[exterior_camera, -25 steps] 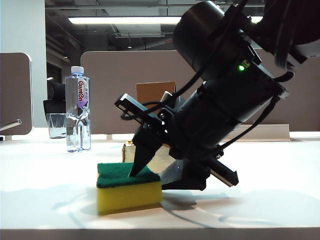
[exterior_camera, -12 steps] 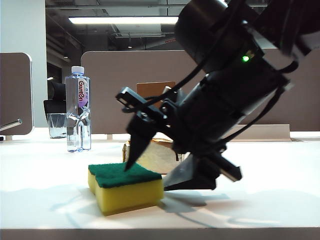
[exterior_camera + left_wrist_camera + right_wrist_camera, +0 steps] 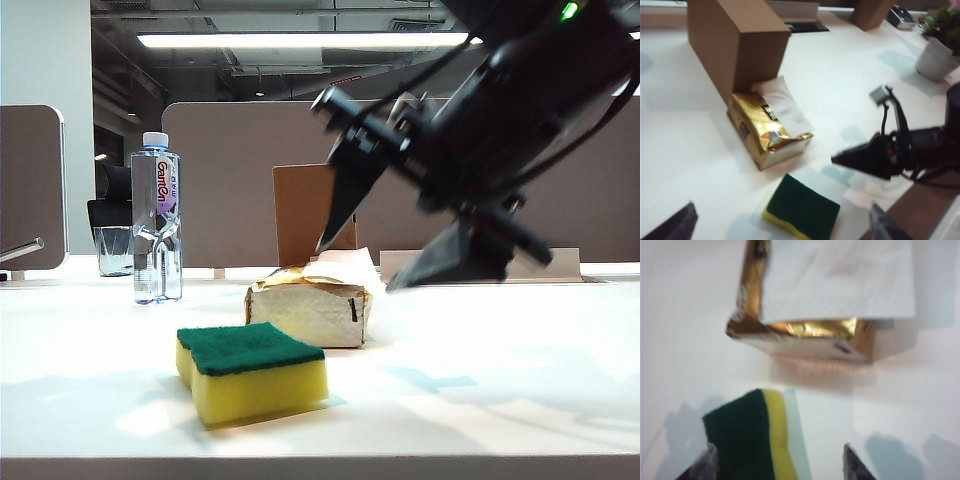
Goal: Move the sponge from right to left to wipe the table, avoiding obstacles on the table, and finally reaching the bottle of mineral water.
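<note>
The yellow sponge (image 3: 252, 372), green layer up, lies free on the white table (image 3: 480, 400) near its front edge. My right gripper (image 3: 360, 265) hangs open above and to the right of it, holding nothing. In the right wrist view the sponge (image 3: 742, 440) sits well below the right gripper (image 3: 780, 465). The left wrist view shows my left gripper (image 3: 781, 212) open wide and empty, above the sponge (image 3: 802, 211). The tissue pack (image 3: 308, 305) lies just behind the sponge, with the brown cardboard box (image 3: 300, 212) behind it. The mineral water bottle (image 3: 156, 220) stands at the far left.
A short glass cup (image 3: 112, 250) stands behind the bottle. In the left wrist view the tissue pack (image 3: 767, 127) lies against the box (image 3: 735, 42), and a potted plant (image 3: 940, 45) and a second box (image 3: 871, 11) stand further off.
The right gripper opened, let go of the sponge and rose up and to the right. The sponge turned slightly, shifted a little left and now lies still.
</note>
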